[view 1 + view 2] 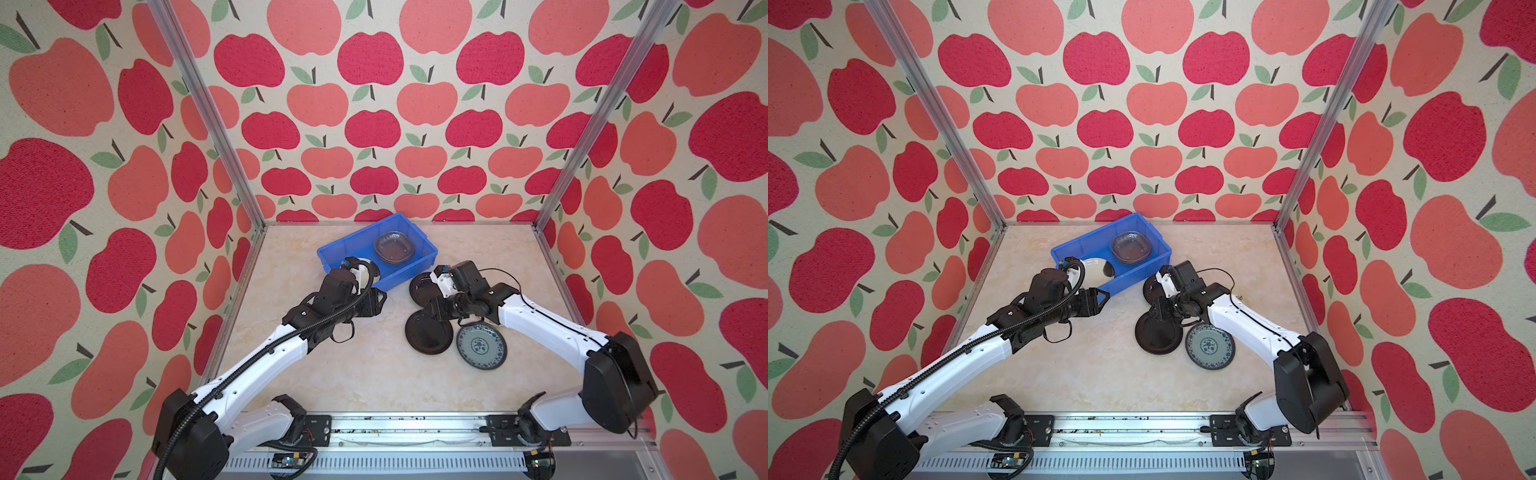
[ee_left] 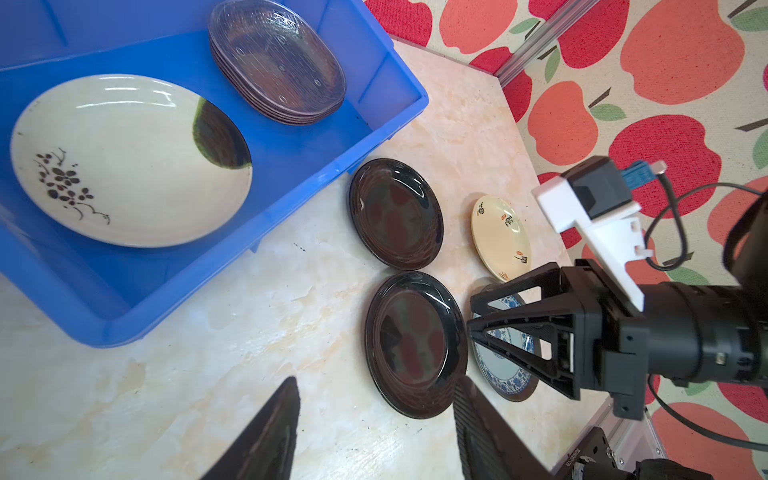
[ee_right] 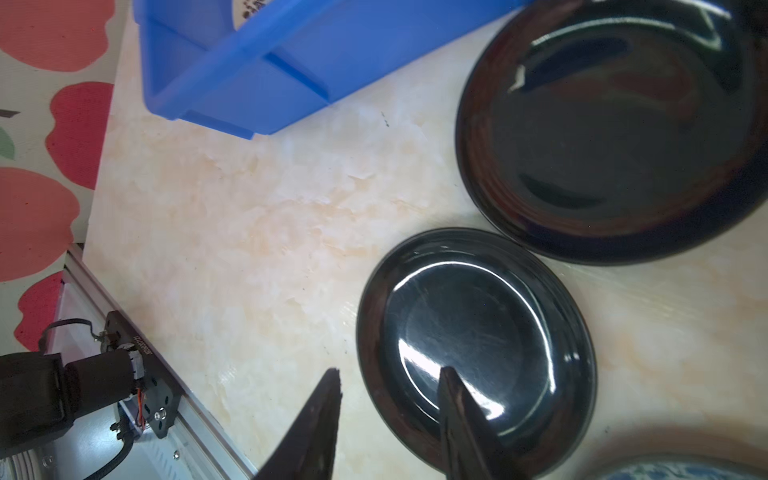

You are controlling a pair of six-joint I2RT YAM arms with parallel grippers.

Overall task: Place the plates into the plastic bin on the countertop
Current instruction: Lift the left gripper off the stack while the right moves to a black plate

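Nearest on the table [image 1: 332, 374] lies the blue-white plate [image 1: 481, 347], rim to rim with the near black plate [image 1: 429, 333] on its left. The right gripper [image 3: 390, 370] is still well above that black plate with its jaws apart. One finger is over the plate's well and the other is outside the rim. Nothing is clamped, and the plate looks flat on the table. Just beyond, the far black plate [image 1: 419, 286] touches the near one.

The left gripper [image 2: 377, 380] hangs empty, fingers apart, just on the near side of the plastic bin [image 1: 419, 233]. The bin holds the white plate with the dark blotch [image 1: 1098, 268] at its near-left end and a stack of glossy brown plates [image 1: 395, 248] at its far-right end.

The black rim is glossy and shallow, so a pinch landing too near the edge would likely slip off as the plate tips up. With three plates touching, an angled lift could drag or knock the neighbours. The way to the bin also passes close to the left arm, so a bump is possible unless it clears.

Only the left wrist view shows a cream plate [image 2: 500, 237] right of the far black plate. In both top views the right arm covers it. Only the right wrist view shows the fingers straddling the rim.
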